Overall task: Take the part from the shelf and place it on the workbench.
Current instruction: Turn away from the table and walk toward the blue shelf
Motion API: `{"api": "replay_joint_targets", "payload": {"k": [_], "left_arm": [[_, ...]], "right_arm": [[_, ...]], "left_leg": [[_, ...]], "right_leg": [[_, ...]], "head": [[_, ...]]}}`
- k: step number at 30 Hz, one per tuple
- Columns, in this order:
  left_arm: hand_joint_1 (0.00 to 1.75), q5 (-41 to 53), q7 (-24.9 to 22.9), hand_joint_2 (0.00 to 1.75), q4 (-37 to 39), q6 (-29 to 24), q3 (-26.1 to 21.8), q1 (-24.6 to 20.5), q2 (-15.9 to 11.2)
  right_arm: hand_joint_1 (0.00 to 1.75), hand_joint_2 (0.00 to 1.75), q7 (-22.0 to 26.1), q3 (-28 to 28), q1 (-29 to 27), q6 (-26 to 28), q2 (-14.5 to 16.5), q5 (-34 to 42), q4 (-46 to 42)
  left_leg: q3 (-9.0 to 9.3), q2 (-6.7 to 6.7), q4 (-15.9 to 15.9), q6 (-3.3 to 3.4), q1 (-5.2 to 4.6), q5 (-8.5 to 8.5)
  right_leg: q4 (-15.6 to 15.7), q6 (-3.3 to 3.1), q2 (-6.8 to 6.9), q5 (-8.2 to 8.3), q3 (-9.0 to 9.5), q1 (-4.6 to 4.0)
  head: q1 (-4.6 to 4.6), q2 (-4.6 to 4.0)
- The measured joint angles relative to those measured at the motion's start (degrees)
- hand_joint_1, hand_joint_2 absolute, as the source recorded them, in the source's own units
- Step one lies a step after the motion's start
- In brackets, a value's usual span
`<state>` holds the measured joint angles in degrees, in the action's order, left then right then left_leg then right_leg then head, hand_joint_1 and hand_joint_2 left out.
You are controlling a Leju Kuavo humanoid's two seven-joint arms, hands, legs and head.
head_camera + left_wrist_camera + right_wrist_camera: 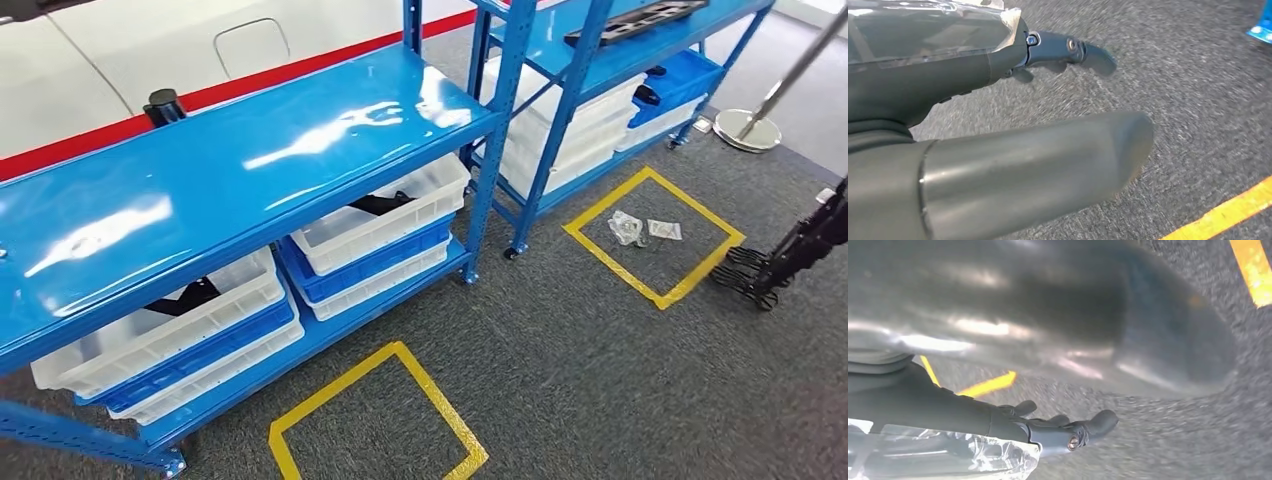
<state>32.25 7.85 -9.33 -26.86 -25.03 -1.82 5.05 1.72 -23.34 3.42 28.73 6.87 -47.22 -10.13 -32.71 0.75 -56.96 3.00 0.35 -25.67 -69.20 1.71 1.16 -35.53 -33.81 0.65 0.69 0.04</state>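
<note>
Approach to the shelf, nothing yet picked up.

Head view: dark parts (pixel 185 297) are seen in white plastic bins (pixel 160 330) under the glossy blue metal shelf (pixel 240 170); a square-on stop is advised. Left wrist view: the left hand (pixel 998 100) is carried empty, fingers extended. Right wrist view: the right hand (pixel 1048 432), likewise empty, is blurred, so settling first is advised.

no readable text, labels or signs

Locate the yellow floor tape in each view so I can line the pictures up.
Head view: yellow floor tape outlines a square on the grey carpet below the blue metal shelf.
Left wrist view: one strip at the bottom right corner.
Right wrist view: a strip at top right.
Shared landmark: the grey carpet.
</note>
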Motion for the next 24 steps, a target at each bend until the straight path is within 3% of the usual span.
{"api": "replay_joint_targets", "payload": {"k": [1,2,3,4,6,7,9,11,12,14,16,17,18,19,20,21,23,24], "left_arm": [[0.00,0.0,0.0,0.44,0.0,0.1,0.0,0.0,0.0],[0.00,-0.1,0.0,0.87,0.0,0.2,0.0,0.0,0.0],[0.00,-0.1,0.0,1.31,0.0,0.3,0.0,0.1,0.0],[0.00,-0.1,0.0,1.75,0.0,0.3,-0.1,0.1,0.1],[0.00,-0.2,0.0,1.75,0.0,0.2,-0.2,0.1,0.1],[0.00,-0.2,0.0,1.75,0.0,0.1,-0.2,0.1,0.1],[0.00,-0.4,-0.1,1.75,0.0,-0.1,-0.4,0.1,0.1],[0.00,-0.7,-0.1,1.75,0.0,-0.3,-0.7,0.3,0.0],[0.00,-0.9,-0.1,1.75,0.0,-0.3,-0.8,0.4,0.0],[0.00,-1.9,-0.1,0.87,0.0,0.2,-1.2,0.3,0.1],[0.00,-3.8,0.4,0.00,0.0,1.4,-2.1,0.1,0.2],[0.00,-4.7,1.0,0.44,0.0,2.0,-2.7,0.0,0.2],[0.00,-5.3,1.5,0.44,0.0,2.4,-3.3,0.0,0.2],[0.00,-5.7,2.0,0.44,0.0,2.7,-3.7,0.1,0.2],[0.00,-5.9,2.4,0.44,0.0,2.9,-4.1,0.0,0.2],[0.00,-6.0,2.7,0.00,0.0,3.0,-4.4,0.0,0.2],[0.00,-6.1,3.3,0.00,0.0,3.0,-4.8,-0.3,0.2],[0.00,-6.0,3.4,0.00,0.0,3.0,-4.9,-0.5,0.2]], "right_arm": [[0.00,0.00,0.0,0.0,-0.1,0.0,0.0,0.0,0.0],[0.00,0.00,0.0,0.0,-0.2,0.0,0.0,0.0,0.0],[0.00,0.00,-0.1,0.0,-0.3,0.0,0.0,0.0,0.0],[0.00,0.00,-0.1,0.0,-0.3,0.0,-0.1,0.0,0.0],[0.00,0.00,-0.2,0.0,-0.2,0.0,-0.1,0.0,0.0],[0.00,0.00,-0.2,0.0,-0.1,0.0,-0.1,-0.1,0.0],[0.00,0.00,-0.4,0.0,0.0,-0.1,-0.1,-0.1,0.0],[0.00,0.00,-0.6,0.1,0.2,-0.1,0.0,-0.2,0.0],[0.00,0.00,-0.6,0.1,0.3,-0.1,0.1,-0.3,0.0],[0.00,0.00,-0.7,0.1,0.2,-0.1,0.2,-0.3,0.0],[0.00,0.00,-0.7,0.1,-0.1,-0.1,0.2,-0.1,0.0],[0.00,0.00,-0.7,0.1,-0.1,-0.1,0.2,0.0,0.0],[0.00,0.00,-0.7,0.1,-0.2,-0.1,0.2,0.1,0.0],[0.00,0.00,-0.7,0.1,-0.1,-0.1,0.2,0.1,0.0],[0.00,0.00,-0.7,0.1,-0.1,-0.1,0.2,0.1,0.0],[0.00,0.00,-0.7,0.1,0.0,-0.1,0.3,0.2,0.0],[0.00,0.00,-0.7,0.1,0.1,-0.1,0.3,0.2,0.0],[0.00,0.00,-0.7,0.1,0.2,-0.1,0.3,0.2,0.0]], "left_leg": [[-0.06,0.94,0.0,0.05,0.01,0.03],[-0.07,1.87,0.0,0.04,0.03,0.05],[-0.02,2.75,-0.1,-0.01,0.08,0.05],[0.04,3.60,-0.1,-0.11,0.16,0.06],[-0.01,5.13,-0.5,-0.58,0.20,-0.01],[-0.13,5.79,-0.6,-0.92,0.13,-0.09],[-0.42,6.73,-0.7,-1.64,-0.01,-0.11],[-0.69,7.19,-0.7,-2.21,0.16,0.03],[-1.01,6.32,-1.2,-2.44,0.18,-0.38],[-3.10,2.91,-5.7,-2.82,0.18,-3.19],[-6.82,0.30,-13.4,-3.23,0.26,-7.02],[-8.22,-0.14,-16.2,-3.37,0.35,-7.93],[-8.63,-0.40,-17.0,-3.45,0.41,-7.74],[-7.81,-0.74,-15.5,-3.47,0.46,-6.50],[-5.89,-1.53,-12.0,-3.39,0.48,-4.63],[-3.56,-3.18,-7.8,-3.22,0.41,-3.02],[-0.40,-5.79,-2.1,-2.78,0.15,-1.36],[-0.02,-6.20,-1.3,-2.50,-0.06,-1.37]], "right_leg": [[-3.3,0.11,-0.65,-0.94,-1.77,0.09],[-4.7,0.45,-0.88,-0.95,-2.67,0.18],[-3.9,0.96,-0.98,-0.06,-2.53,0.30],[-0.9,1.54,-1.19,1.56,-1.36,0.49],[6.9,2.37,-3.05,4.92,1.94,0.94],[9.7,2.30,-3.85,5.95,3.06,1.08],[11.3,1.48,-4.24,6.37,3.74,0.92],[11.4,0.56,-3.08,6.66,3.93,0.98],[11.5,0.10,-2.50,6.81,4.04,1.10],[11.6,-0.67,-1.11,6.96,3.99,1.26],[11.6,-1.06,0.55,6.80,3.93,0.97],[11.6,-1.14,1.43,6.73,3.92,0.86],[11.6,-1.19,2.25,6.67,3.92,0.81],[11.6,-1.20,3.01,6.59,3.97,0.80],[11.6,-1.14,3.71,6.47,4.13,0.81],[11.6,-1.01,4.35,6.33,4.37,0.71],[11.6,-0.45,5.48,5.93,4.73,0.28],[11.8,-0.12,6.06,5.82,5.01,0.10]], "head": [[-0.01,0.00],[-0.01,0.00],[-0.01,0.00],[-0.01,0.00],[-0.02,0.00],[-0.01,0.00],[0.02,0.00],[0.03,0.00],[0.11,0.00],[0.35,0.00],[0.49,0.00],[0.48,0.00],[0.48,0.00],[0.48,0.00],[0.48,0.00],[0.49,0.00],[0.43,0.00],[0.39,0.00]]}}
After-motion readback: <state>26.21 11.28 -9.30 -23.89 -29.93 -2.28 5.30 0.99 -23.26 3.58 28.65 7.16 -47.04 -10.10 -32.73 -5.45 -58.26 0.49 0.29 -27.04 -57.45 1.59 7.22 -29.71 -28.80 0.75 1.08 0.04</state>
